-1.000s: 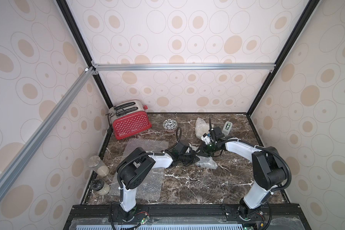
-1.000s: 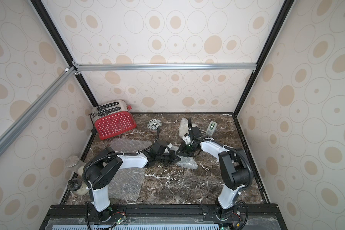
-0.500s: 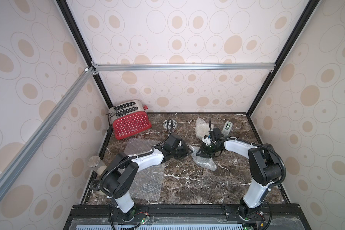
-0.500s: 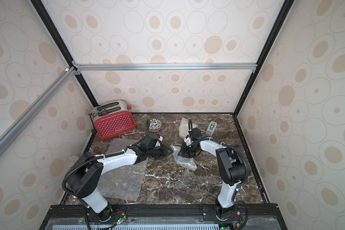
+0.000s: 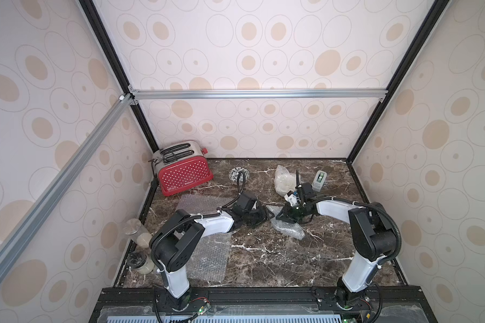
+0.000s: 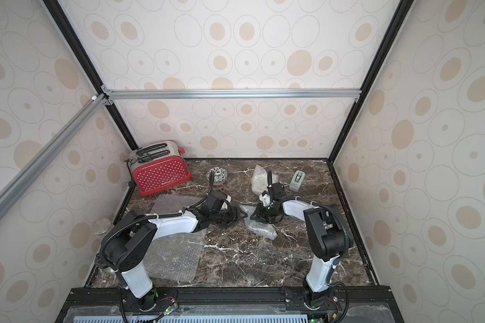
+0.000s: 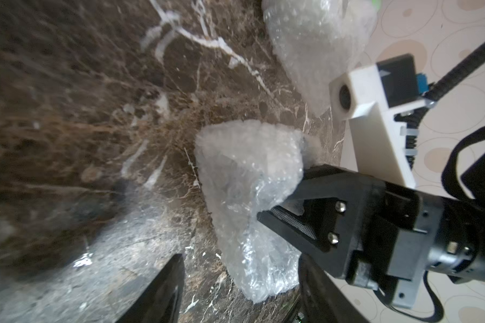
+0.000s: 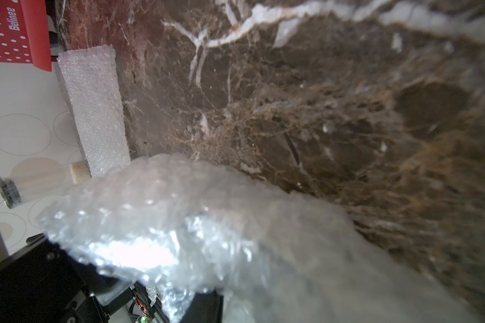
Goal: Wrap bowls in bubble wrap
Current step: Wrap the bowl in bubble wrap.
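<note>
Bubble wrap (image 5: 288, 228), bunched into a loose parcel, lies at the middle of the marble table (image 5: 277, 260), between the two arms. The right gripper (image 7: 280, 193) has its fingers pinched on a fold at the parcel's edge. The left gripper (image 7: 240, 265) stands well open, its fingers either side of the parcel's near end and clamping nothing. What is inside the parcel does not show clearly. The film should be light, soft and springy, slick under the pads and likely to unfold once released. Any bowl inside would be hard, heavier and breakable. A loose flap or doubled edge looks the best place to take hold, pulling it snug instead of squeezing the core. The grippers sit almost nose to nose, so each crowds the other's reach. Just behind the right wrist lie a finished wrapped parcel (image 5: 284, 180) and a tape dispenser (image 5: 319, 181). An unwrapped patterned bowl (image 5: 237, 174) waits at the back beside the red toaster (image 5: 186, 175). Two flat sheets (image 5: 209, 260) lie under the left arm, and two jars (image 5: 137, 233) stand at that table edge.
</note>
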Robot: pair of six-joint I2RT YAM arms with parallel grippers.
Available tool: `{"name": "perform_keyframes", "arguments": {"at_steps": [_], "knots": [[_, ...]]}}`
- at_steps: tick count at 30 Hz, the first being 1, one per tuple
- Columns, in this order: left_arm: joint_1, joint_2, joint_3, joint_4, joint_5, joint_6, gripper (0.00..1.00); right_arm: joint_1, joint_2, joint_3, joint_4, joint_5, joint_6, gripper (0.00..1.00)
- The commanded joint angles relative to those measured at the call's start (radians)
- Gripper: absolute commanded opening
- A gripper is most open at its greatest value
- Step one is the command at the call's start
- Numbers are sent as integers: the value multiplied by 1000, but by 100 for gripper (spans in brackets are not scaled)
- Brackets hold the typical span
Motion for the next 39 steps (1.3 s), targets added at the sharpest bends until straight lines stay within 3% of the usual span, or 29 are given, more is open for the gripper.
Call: {"name": "perform_keyframes", "arguments": {"at_steps": [1, 8, 16, 22, 27, 29, 32, 34, 36, 39], "knots": [[-18, 58, 41, 57, 9, -26, 64, -6, 85, -86, -132, 189, -4, 25], [1, 88, 72, 2, -156, -8, 62, -7, 47, -110, -130, 175, -7, 24], [1, 180, 114, 84, -140, -35, 49, -7, 38, -121, -119, 162, -11, 23], [-7, 149, 151, 27, -177, 39, 57, -7, 41, -116, -125, 162, -19, 23], [-2, 136, 148, 62, -194, 57, 58, -6, 40, -114, -134, 160, -26, 22], [-3, 114, 126, 114, -183, 70, 51, -7, 35, -115, -140, 167, -28, 22], [-2, 103, 31, 354, -143, 63, 31, -6, 42, -110, -140, 168, -29, 22], [-4, 119, -13, 479, -127, 45, 33, -7, 49, -106, -134, 158, -23, 22], [-5, 143, -20, 533, -108, 38, 42, -7, 49, -106, -133, 155, -23, 22], [-12, 163, -11, 580, -93, 49, 44, -7, 47, -105, -141, 160, -29, 22]]}}
